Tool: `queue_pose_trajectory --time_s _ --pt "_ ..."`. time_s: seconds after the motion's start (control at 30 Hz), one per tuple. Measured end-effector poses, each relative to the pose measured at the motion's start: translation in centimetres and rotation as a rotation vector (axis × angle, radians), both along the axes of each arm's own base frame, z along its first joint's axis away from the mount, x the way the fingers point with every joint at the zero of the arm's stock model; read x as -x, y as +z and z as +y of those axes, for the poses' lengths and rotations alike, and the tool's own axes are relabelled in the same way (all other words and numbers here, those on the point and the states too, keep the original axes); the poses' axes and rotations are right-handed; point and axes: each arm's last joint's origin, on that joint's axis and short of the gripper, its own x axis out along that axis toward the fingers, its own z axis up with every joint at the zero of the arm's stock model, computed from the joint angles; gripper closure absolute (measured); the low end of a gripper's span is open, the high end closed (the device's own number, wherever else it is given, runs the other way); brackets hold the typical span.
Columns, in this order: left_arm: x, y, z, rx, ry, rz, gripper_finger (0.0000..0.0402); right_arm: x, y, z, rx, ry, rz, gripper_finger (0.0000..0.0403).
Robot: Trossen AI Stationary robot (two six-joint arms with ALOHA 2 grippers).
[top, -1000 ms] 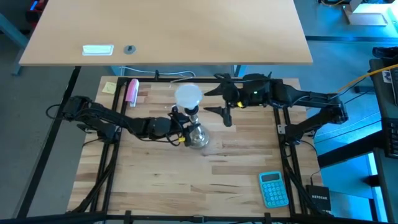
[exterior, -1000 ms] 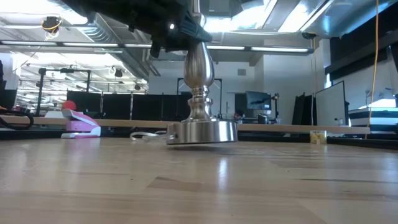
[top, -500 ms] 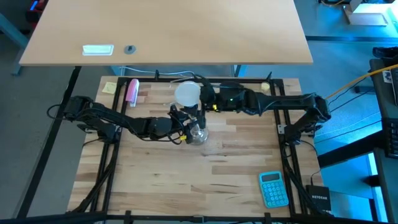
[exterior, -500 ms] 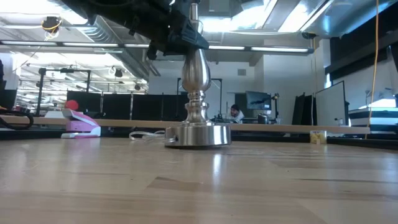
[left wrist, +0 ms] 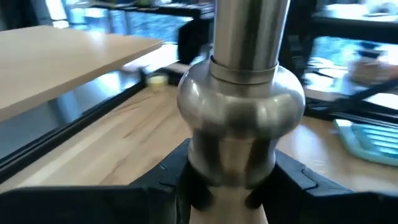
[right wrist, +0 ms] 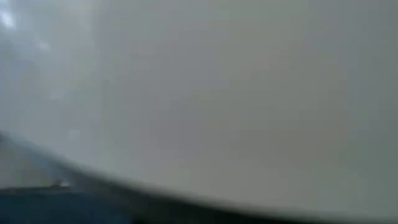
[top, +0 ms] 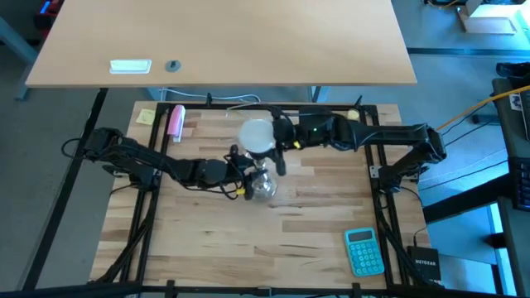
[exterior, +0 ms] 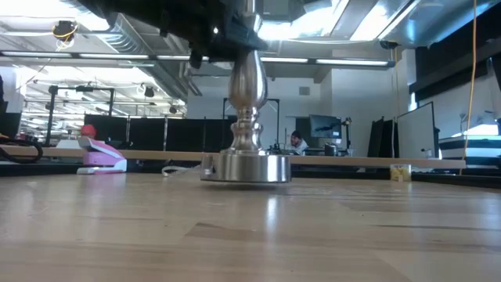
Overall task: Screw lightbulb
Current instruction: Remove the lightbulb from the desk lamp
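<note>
High view: the lightbulb sits atop the socket stand near the middle of the counter, the two arms meeting over it from either side.
High view, left tool: clenched high on the stand's stem, bracing it.
High view, right tool: pressed against the bulb's side; whether it is clenched on the globe or merely touching cannot be told from above.
High view, bystanders: a blue calculator lies well apart toward the near right, a pink stapler at the far left edge.
Low view: the metal stand is held just off the counter, its base about level; the bulb is out of frame above.
Left wrist view: dark fingers close around the stand's polished stem.
Right wrist view: a pale frosted surface fills the frame, the bulb right up against the camera.
Progress: the bulb looks seated in the socket; how far it is threaded is hidden, so turning likely remains.
</note>
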Motion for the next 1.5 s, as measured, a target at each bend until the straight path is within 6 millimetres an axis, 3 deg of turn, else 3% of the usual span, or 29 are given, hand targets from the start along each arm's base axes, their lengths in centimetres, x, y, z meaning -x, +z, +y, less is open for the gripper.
queue_pose_trajectory --time_s 0.37,0.47,0.67,0.73,0.9,1.03,1.27,1.5 --pt "-0.2 1.2 -2.1 0.032 -0.488 -0.117 0.0278 1.1 0.8 1.6 -0.055 0.615 -0.045 0.0259" --pt "-0.2 1.3 -2.2 0.036 -0.503 -0.118 0.0278 1.1 0.9 1.6 -0.056 0.630 -0.057 0.0259" --pt "-0.2 1.1 -2.1 0.044 -0.469 -0.110 0.0278 0.9 0.8 1.4 -0.080 0.486 -0.031 0.0258" --pt "-0.2 1.1 -2.0 0.041 -0.451 -0.107 0.0278 0.9 0.7 1.4 -0.086 0.465 -0.019 0.0228" --pt "-0.2 1.1 -2.0 0.039 -0.444 -0.109 0.0278 1.3 0.5 1.3 -0.091 0.432 0.029 0.0093" --pt "-0.1 1.1 -2.2 0.041 -0.457 -0.110 0.0278 2.8 1.2 0.8 -0.059 0.416 0.041 0.0055" --pt "-0.1 1.2 -2.3 0.049 -0.486 -0.120 0.0278 4.0 2.8 0.5 -0.021 0.481 -0.051 0.0097" --pt "-0.1 1.2 -2.3 0.057 -0.480 -0.120 0.0278 2.2 1.5 0.4 -0.026 0.480 -0.035 0.0166"
